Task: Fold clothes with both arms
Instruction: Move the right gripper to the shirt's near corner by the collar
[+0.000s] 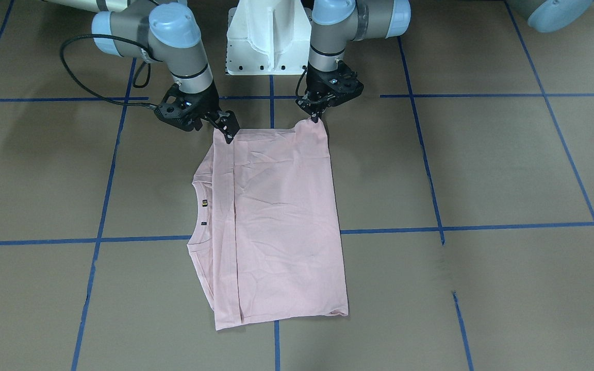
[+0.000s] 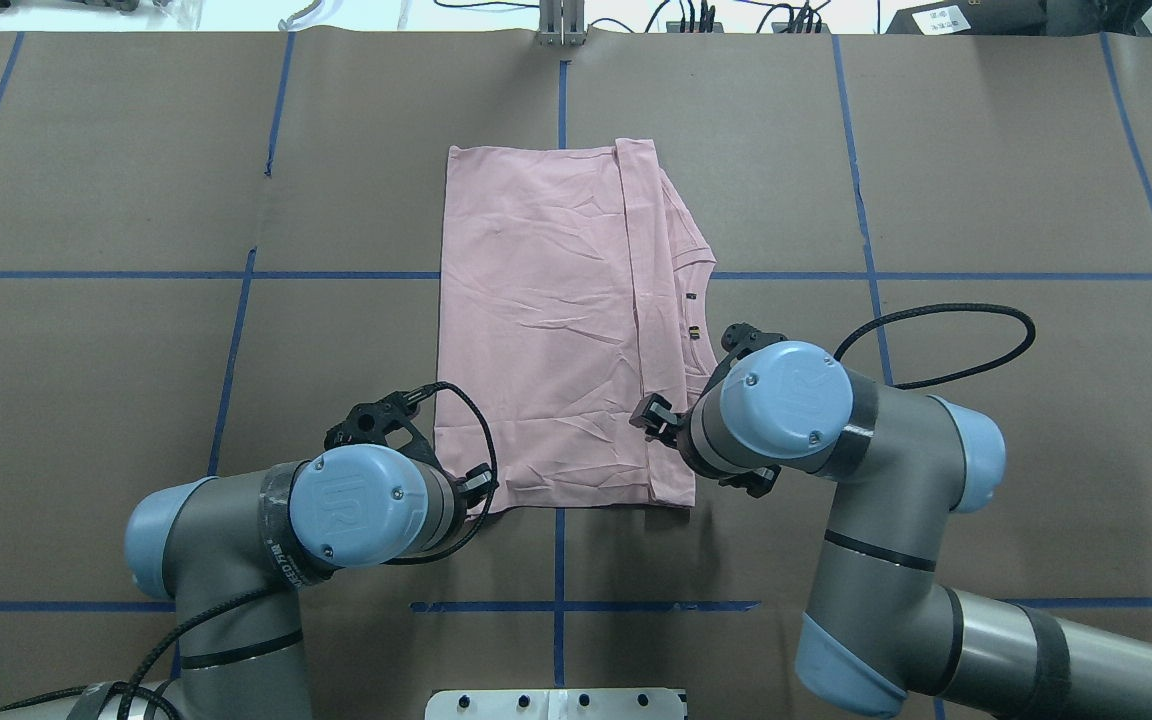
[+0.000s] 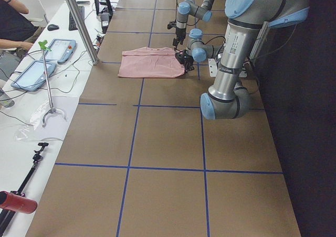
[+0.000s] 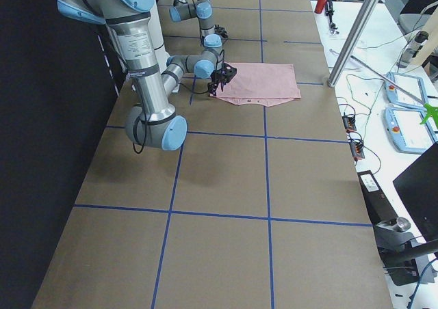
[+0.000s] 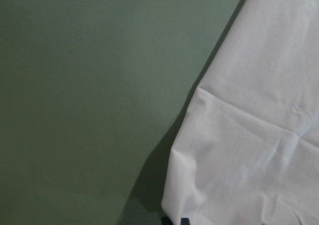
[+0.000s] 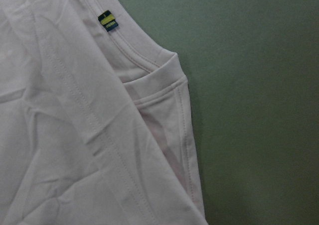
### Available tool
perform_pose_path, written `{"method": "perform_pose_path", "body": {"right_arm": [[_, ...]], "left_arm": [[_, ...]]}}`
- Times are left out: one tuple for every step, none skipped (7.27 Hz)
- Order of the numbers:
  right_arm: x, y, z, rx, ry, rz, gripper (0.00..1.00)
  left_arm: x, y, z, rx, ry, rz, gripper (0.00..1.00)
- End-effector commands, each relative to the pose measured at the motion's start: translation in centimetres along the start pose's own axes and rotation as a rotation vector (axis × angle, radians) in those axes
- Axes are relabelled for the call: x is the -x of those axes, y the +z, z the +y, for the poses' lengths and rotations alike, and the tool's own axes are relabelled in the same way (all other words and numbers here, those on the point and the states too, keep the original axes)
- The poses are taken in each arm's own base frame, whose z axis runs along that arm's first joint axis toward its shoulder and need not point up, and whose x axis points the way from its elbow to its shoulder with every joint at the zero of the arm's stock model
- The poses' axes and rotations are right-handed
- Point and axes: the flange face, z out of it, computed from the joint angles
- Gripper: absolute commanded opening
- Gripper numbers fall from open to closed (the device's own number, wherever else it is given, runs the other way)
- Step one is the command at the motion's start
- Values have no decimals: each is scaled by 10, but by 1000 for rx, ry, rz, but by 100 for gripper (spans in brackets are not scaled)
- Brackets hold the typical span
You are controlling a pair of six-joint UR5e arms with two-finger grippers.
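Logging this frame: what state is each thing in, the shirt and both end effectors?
T-shirt: folded into a rectangle, lying flat, collar exposed at one side.
Left end effector: shut on the T-shirt's corner nearest the robot.
Right end effector: at the other near corner; open or shut unclear.

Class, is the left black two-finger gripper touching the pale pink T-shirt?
Touching: the front-facing view shows the left gripper pinching a raised corner of the pale pink T-shirt.

Even overhead light; wrist views dim, soft.
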Motion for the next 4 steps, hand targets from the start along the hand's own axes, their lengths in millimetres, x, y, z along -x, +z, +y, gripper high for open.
{"method": "perform_pose_path", "body": {"right_arm": [[1, 18, 6, -6, 1, 27, 100], [1, 27, 5, -8, 1, 42, 100], [3, 27, 6, -7, -1, 40, 100], [5, 27, 6, -7, -1, 40, 100]], "left_arm": [[0, -1, 0, 1, 0, 2, 0], [0, -2, 0, 2, 0, 4, 0], [0, -1, 0, 1, 0, 2, 0], [0, -2, 0, 2, 0, 4, 0]]}}
